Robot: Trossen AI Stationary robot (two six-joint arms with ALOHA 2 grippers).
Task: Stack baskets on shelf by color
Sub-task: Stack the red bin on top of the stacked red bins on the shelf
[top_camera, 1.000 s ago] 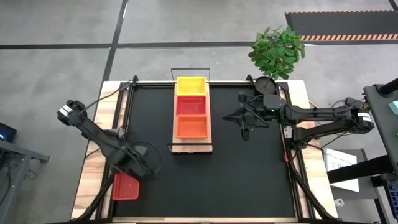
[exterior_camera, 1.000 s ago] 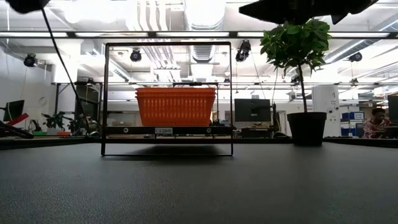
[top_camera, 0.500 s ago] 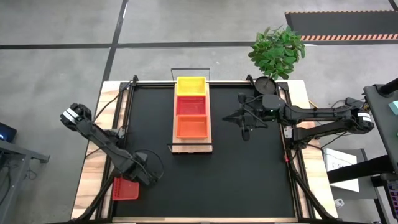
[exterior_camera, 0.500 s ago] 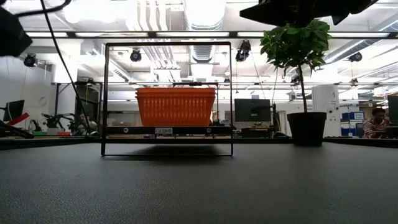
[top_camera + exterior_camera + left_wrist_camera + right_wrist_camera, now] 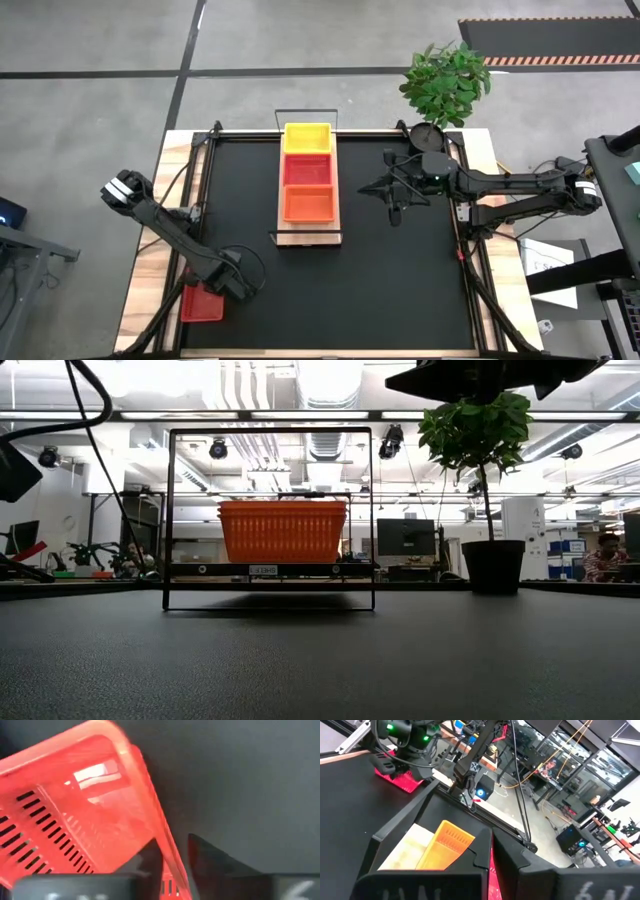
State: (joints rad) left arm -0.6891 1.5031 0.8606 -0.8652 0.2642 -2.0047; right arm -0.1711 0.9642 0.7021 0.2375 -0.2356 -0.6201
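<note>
Lower left of the high view: the left gripper [image 5: 228,288] sits over the near left edge of the black mat [image 5: 400,280], at the inner rim of a red basket [image 5: 203,303] that lies on the mat by the frame rail. In the left wrist view, the basket's side wall [image 5: 165,850] runs up between the two dark fingers [image 5: 210,855], which stand one on each side of it with gaps showing; I cannot tell whether they are pressing it.

The shelf [image 5: 307,238] lies lengthwise at upper centre, with a wire rail [image 5: 306,112] at its far end. On it in a row: yellow basket [image 5: 307,137] farthest, a second red basket [image 5: 308,169] in the middle, orange basket [image 5: 309,203] nearest. The low view shows only the orange one [image 5: 283,530], framed by the near rail.

The right gripper [image 5: 394,210] hangs right of the shelf, well apart from it, fingers together, nothing in them. A potted plant [image 5: 446,82] stands at the counter's upper right corner, just behind that arm.
</note>
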